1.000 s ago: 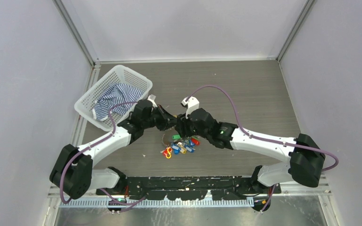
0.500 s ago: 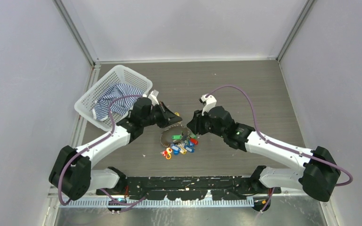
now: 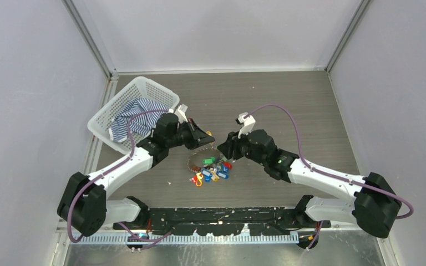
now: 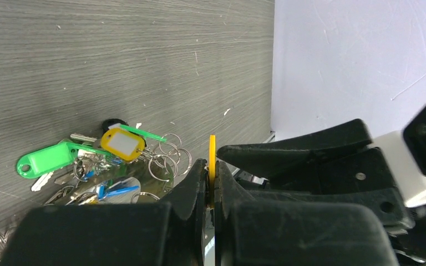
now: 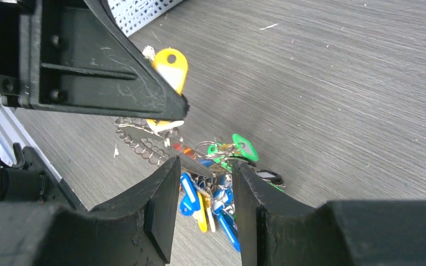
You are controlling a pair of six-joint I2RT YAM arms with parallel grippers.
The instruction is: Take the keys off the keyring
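Observation:
The keys (image 3: 212, 169) lie bunched on the table with blue, green, red and yellow tags, on the toothed-looking keyring (image 3: 198, 159). My left gripper (image 3: 204, 138) hovers just above the ring's far side, shut on a yellow tag (image 4: 212, 147), which shows edge-on between its jaws. That same yellow tag (image 5: 171, 66) shows in the right wrist view, above the keyring (image 5: 142, 141). My right gripper (image 3: 223, 151) stands to the right of the bunch. In its wrist view the right gripper (image 5: 205, 169) has its jaws apart above the keys (image 5: 217, 202), and they close on nothing.
A white mesh basket (image 3: 106, 113) with a blue striped cloth (image 3: 136, 113) stands at the back left, close behind the left arm. Grey walls enclose the table on three sides.
A second ago both grippers met above the keys. The right gripper has since pulled back to the right and stands apart; the left one stays shut on the yellow tag.

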